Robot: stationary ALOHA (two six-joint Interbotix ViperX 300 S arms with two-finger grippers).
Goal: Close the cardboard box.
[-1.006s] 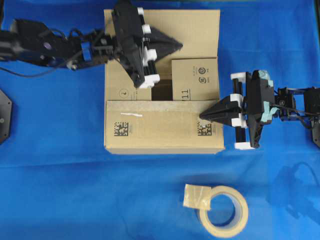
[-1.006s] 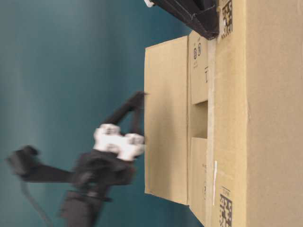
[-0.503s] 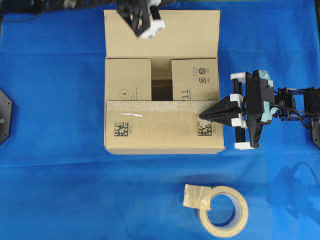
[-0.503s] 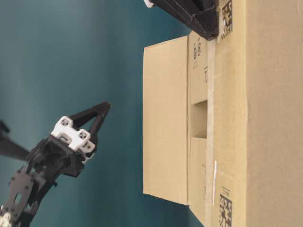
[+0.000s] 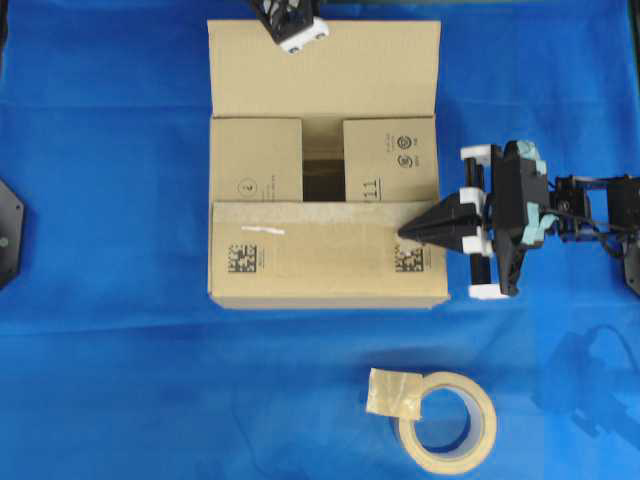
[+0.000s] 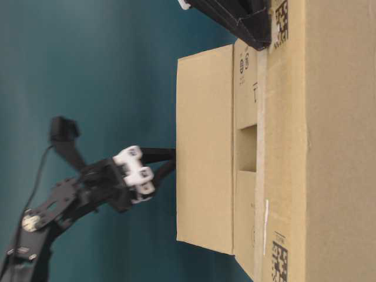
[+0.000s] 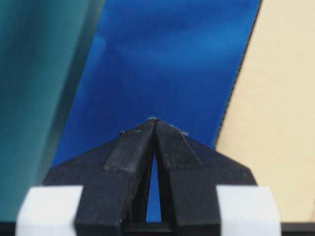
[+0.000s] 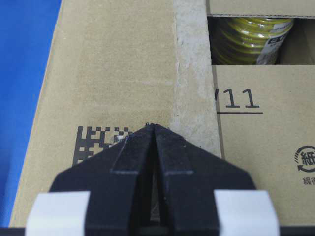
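Observation:
The cardboard box (image 5: 320, 262) sits mid-table. Its near flap (image 5: 300, 250) and both short side flaps lie folded in. The far flap (image 5: 370, 70) is unfolded and in the table-level view stands roughly upright (image 6: 205, 164). My left gripper (image 6: 170, 160) is shut and empty behind that flap, its tips at the flap's outer face. The left wrist view shows the shut tips (image 7: 153, 120) with the flap's edge (image 7: 275, 128) to their right. My right gripper (image 5: 405, 232) is slightly open and empty, its tips (image 8: 153, 126) on the near flap beside a black square code (image 8: 96, 142).
A beige tape roll (image 5: 447, 421) with a loose tail lies on the blue cloth near the front edge. A yellow coil (image 8: 251, 39) shows through the gap between the side flaps. The left arm (image 5: 292, 22) sits at the top border of the overhead view.
My left arm has left the space over the box, swung round behind the far flap and brought its shut tips up to the flap's outer face. The right gripper has not moved.

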